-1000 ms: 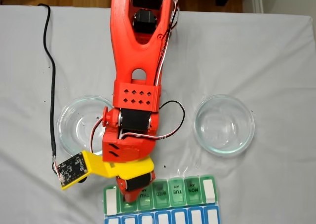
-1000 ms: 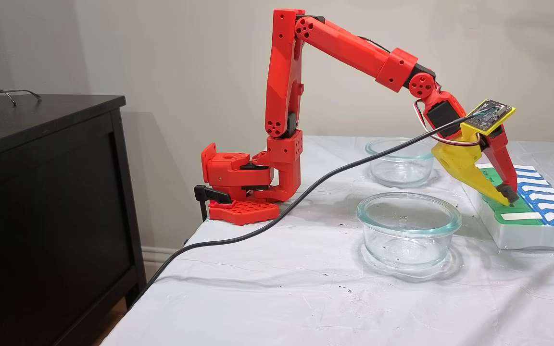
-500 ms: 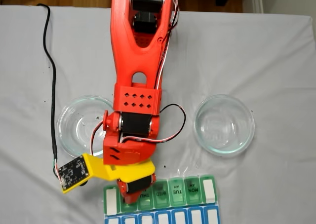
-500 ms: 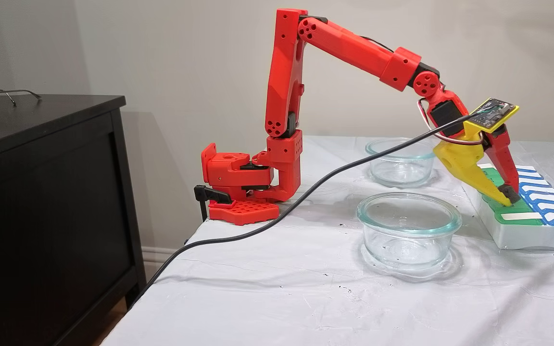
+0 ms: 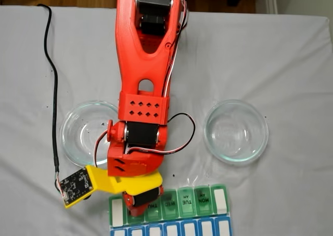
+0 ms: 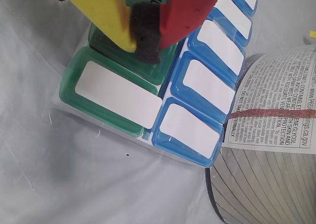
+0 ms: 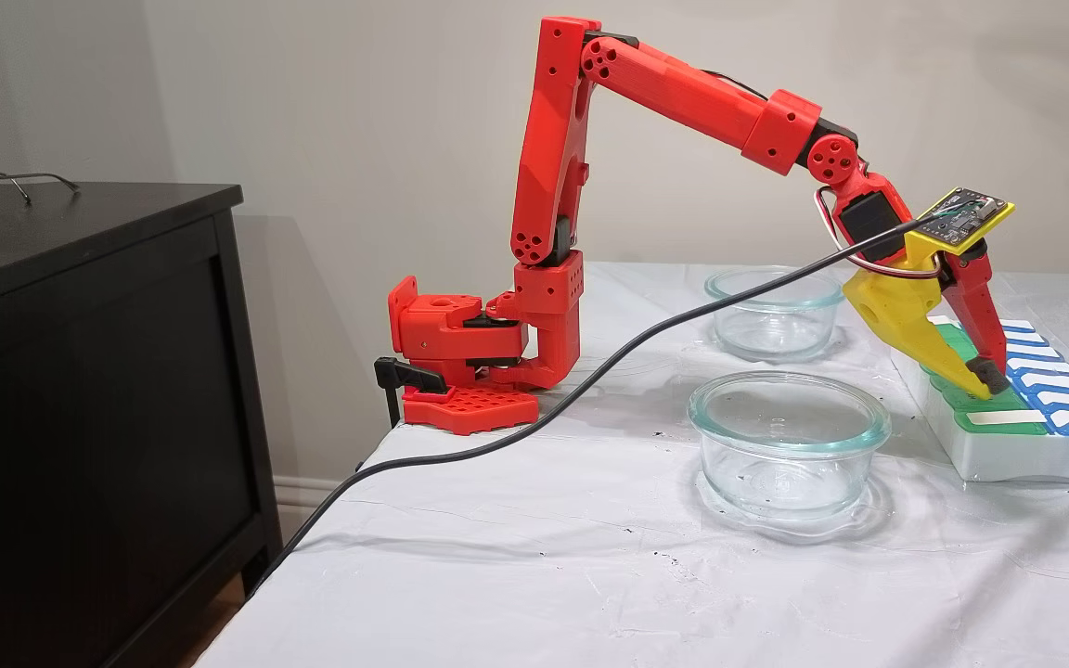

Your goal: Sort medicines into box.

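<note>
The box (image 5: pixel 193 201) lies at the table's near edge, a row of green day-labelled lids above a blue row, all lids down. My gripper (image 5: pixel 137 208) points down at the left part of the green row. In the wrist view, the gripper (image 6: pixel 145 40) has its yellow finger (image 6: pixel 106 12) and red finger (image 6: pixel 190 9) pressed together around black foam, just over a green lid of the box (image 6: pixel 118 93). The side fixed view shows the gripper (image 7: pixel 987 377) tip touching or nearly touching the box (image 7: pixel 998 459). The medicines are out of view.
Two round clear glass dishes (image 5: pixel 86 133) (image 5: pixel 236 131) stand on either side of the arm, both looking empty. A black cable (image 5: pixel 52 90) runs along the left. A container with a printed label (image 6: pixel 279 103) stands beside the box. A black cabinet (image 7: pixel 80 371) stands beside the table.
The arm has reached slightly farther out over the box and the wrist has risen a little, making the fingers steeper. The fingertips stay at the same green lid.
</note>
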